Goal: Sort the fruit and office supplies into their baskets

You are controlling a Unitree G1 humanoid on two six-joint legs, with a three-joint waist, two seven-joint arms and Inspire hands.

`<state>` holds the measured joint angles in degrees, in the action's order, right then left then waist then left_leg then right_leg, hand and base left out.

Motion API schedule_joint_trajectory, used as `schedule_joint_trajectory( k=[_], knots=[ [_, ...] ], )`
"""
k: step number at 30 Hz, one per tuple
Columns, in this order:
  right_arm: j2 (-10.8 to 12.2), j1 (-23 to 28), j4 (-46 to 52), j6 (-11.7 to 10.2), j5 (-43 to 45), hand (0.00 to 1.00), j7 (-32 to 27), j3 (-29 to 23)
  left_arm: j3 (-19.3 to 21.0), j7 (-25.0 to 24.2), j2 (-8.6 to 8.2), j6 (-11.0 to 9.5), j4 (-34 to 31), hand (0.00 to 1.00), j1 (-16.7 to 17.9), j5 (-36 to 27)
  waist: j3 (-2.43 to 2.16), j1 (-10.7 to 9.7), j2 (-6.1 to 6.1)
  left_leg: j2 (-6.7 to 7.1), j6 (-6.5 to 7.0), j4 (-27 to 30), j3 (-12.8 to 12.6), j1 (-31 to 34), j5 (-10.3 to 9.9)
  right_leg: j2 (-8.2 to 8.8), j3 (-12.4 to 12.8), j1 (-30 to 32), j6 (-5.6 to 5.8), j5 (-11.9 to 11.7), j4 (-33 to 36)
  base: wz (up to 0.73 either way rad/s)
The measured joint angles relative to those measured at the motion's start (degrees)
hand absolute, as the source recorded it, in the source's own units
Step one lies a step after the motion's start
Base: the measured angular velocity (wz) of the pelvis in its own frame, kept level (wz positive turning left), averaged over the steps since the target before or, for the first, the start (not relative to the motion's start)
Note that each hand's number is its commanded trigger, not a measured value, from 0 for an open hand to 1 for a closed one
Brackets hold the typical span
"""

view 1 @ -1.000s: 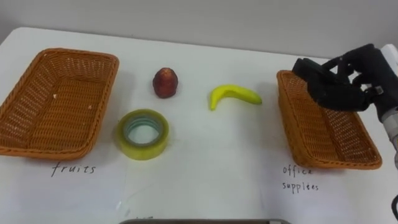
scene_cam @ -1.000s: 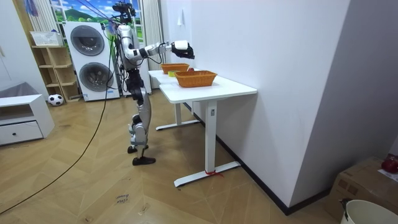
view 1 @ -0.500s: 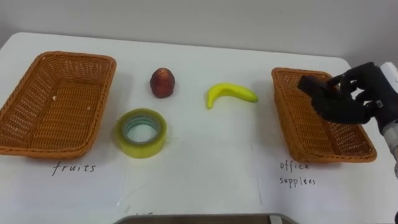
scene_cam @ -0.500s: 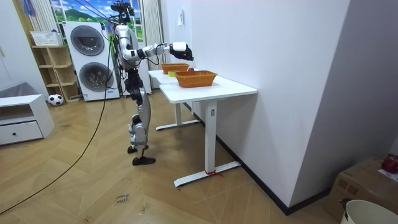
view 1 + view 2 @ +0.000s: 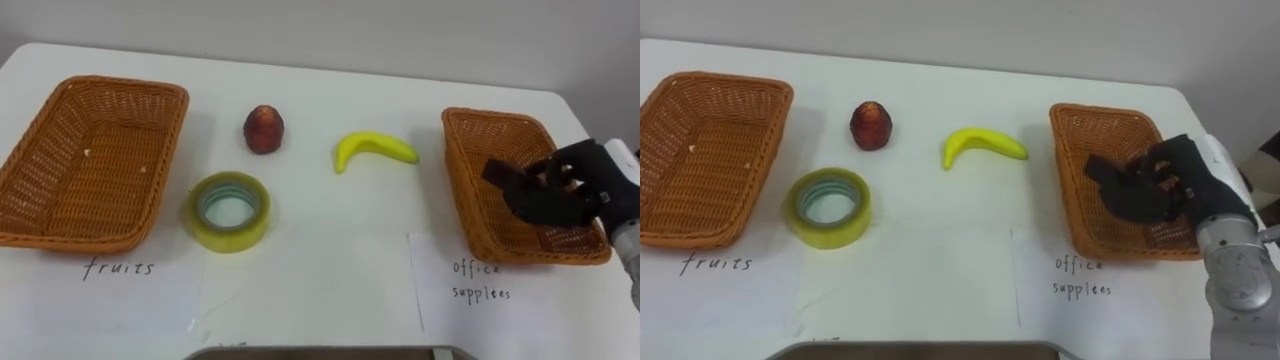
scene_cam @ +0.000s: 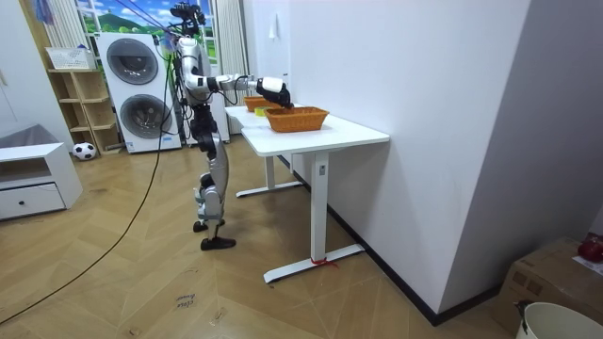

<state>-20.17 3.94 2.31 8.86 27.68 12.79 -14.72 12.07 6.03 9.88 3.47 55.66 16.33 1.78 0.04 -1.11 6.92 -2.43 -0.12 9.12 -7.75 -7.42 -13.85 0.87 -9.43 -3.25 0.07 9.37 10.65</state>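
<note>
The right hand (image 5: 560, 192) comes in from 4 o'clock and hangs over the near half of the right-hand wicker basket (image 5: 495, 125). Its palm faces down and its fingers are curled shut around a black object, pointing toward 9 o'clock. In the room view the robot stands upright at the end of the white table (image 5: 330, 260), with that arm stretched forward over the basket's rim and two washing machines (image 6: 141, 89) behind it.

The other things to be sorted all lie on the bare tabletop between the baskets. A yellow-green roll of tape (image 5: 228, 238) lies flat at 8 o'clock from the table's middle. A red fruit (image 5: 264, 130) sits at 11 o'clock, and a banana (image 5: 372, 148) lies at 1 o'clock, just beside the right basket's far left corner. The left-hand wicker basket (image 5: 90, 160) sits at 9 o'clock, well apart from the hand.
</note>
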Motion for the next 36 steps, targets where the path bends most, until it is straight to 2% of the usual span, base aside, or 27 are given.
schedule_joint_trajectory(
  k=[8, 9, 10, 11, 12, 13, 14, 36],
  knots=[
    [0.0, 0.0, -0.4, 0.0, 0.3, 1.0, 0.2, 0.0, -0.5, 0.0, -0.01, 0.0, 0.0, 0.0, 0.1, 0.0, 0.02, 0.0, -0.04, -0.01, 0.0, 0.1, 0.0, 0.0, 0.0, 0.03, 0.0, 0.0, 0.0, 0.0, 0.0, 0.0],
    [0.0, 0.0, -0.5, 0.0, 0.4, 0.97, 0.3, 0.0, -0.5, 0.0, 0.0, 0.0, 0.0, 0.0, 0.1, 0.0, 0.02, 0.0, -0.04, -0.01, 0.0, 0.1, 0.0, 0.0, 0.0, 0.04, 0.0, 0.0, 0.0, 0.0, 0.0, 0.0],
    [0.0, 0.0, -0.9, 0.0, 0.7, 0.89, 0.5, 0.0, -0.5, 0.0, 0.0, 0.0, 0.0, 0.0, 0.1, 0.0, 0.03, 0.0, -0.05, -0.01, 0.0, 0.1, 0.0, 0.0, 0.0, 0.04, 0.0, 0.0, 0.0, 0.0, 0.0, 0.0],
    [0.0, 0.0, -1.4, 0.0, 1.1, 0.68, 0.6, 0.0, -0.5, 0.0, 0.01, 0.0, 0.0, 0.0, 0.2, 0.0, 0.02, 0.1, -0.05, -0.01, 0.0, 0.1, 0.0, 0.2, 0.0, 0.04, 0.0, 0.0, 0.0, 0.0, 0.0, 0.0],
    [0.0, 0.0, -1.6, 0.0, 1.4, 0.53, 0.7, 0.0, -0.5, 0.0, 0.01, 0.0, 0.0, 0.0, 0.2, 0.0, 0.03, 0.1, -0.06, -0.01, 0.0, 0.1, 0.0, 0.2, 0.0, 0.04, 0.0, 0.1, 0.0, 0.0, 0.0, 0.0],
    [0.0, 0.0, -1.7, 0.0, 1.9, 0.05, 1.1, 0.0, -0.5, 0.0, 0.01, 0.0, 0.0, 0.0, 0.2, 0.0, 0.04, 0.0, -0.09, 0.0, 0.0, 0.1, 0.0, 0.2, 0.0, 0.03, 0.0, 0.1, 0.0, 0.0, 0.0, 0.0],
    [0.0, 0.0, -1.7, 0.0, 2.0, 0.0, 1.2, 0.0, -0.5, 0.0, 0.02, 0.0, 0.0, 0.0, 0.2, 0.0, 0.04, 0.0, -0.13, -0.01, 0.0, 0.1, 0.0, 0.2, 0.0, 0.02, 0.0, 0.1, 0.0, 0.0, 0.0, 0.0],
    [0.0, -0.2, -1.6, 0.2, 2.2, 0.0, 2.3, 0.0, -1.1, -0.1, 0.04, 0.2, -0.3, 0.0, 0.3, 0.0, -0.1, 0.1, -0.25, -0.01, 0.0, 0.1, 0.0, 0.2, 0.0, 0.03, 0.0, 0.1, -0.01, 0.0, 0.1, 0.0]
  ],
)
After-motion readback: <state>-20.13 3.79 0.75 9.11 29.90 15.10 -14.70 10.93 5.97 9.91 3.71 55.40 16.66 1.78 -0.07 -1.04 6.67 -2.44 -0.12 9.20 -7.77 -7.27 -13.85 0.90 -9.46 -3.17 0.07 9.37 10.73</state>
